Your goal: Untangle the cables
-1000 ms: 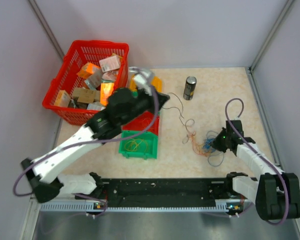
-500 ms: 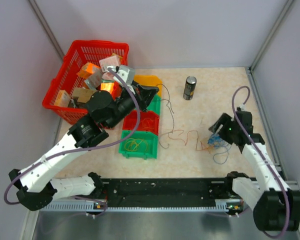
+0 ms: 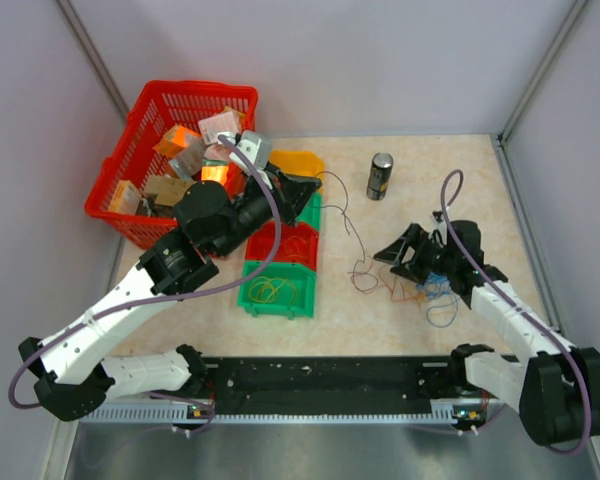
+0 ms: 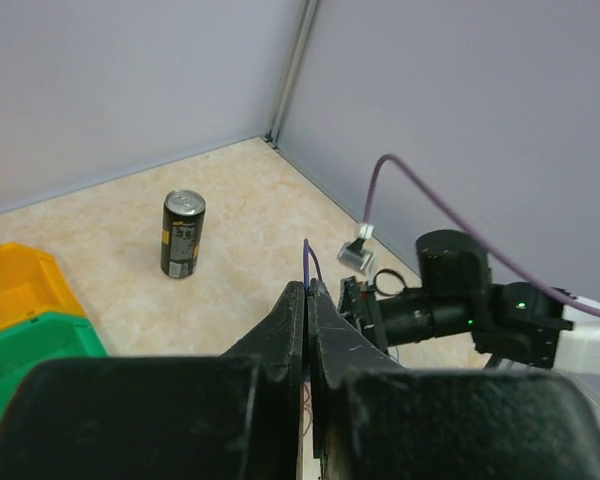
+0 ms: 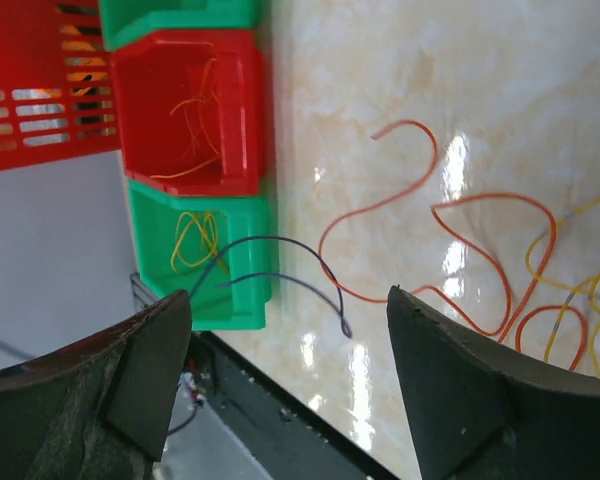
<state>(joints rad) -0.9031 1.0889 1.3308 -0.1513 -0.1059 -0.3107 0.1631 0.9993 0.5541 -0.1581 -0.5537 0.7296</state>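
The cables (image 3: 420, 285) lie as a loose tangle of orange, blue and yellow wires on the table at the right, under my right arm. A thin purple cable (image 3: 346, 222) runs from the tangle up to my left gripper (image 3: 313, 189), which is shut on its end above the bins. In the left wrist view the purple cable (image 4: 307, 258) sticks out past the left gripper (image 4: 308, 291). My right gripper (image 3: 392, 252) stands open just left of the tangle. In its wrist view the right gripper (image 5: 288, 293) holds nothing; a purple cable loop (image 5: 325, 272) hangs in the air and an orange cable (image 5: 480, 200) lies on the table beyond the jaws.
A row of small bins sits left of centre: yellow (image 3: 304, 160), red (image 3: 290, 245) and green (image 3: 278, 292), with thin wires in the last two. A red basket (image 3: 150, 110) of boxes stands at the back left. A drink can (image 3: 380, 175) stands upright behind the cables.
My right gripper has opened, let go of the tangle, risen and swung left over the table. The left gripper pulled back toward the bins, still holding the purple cable.
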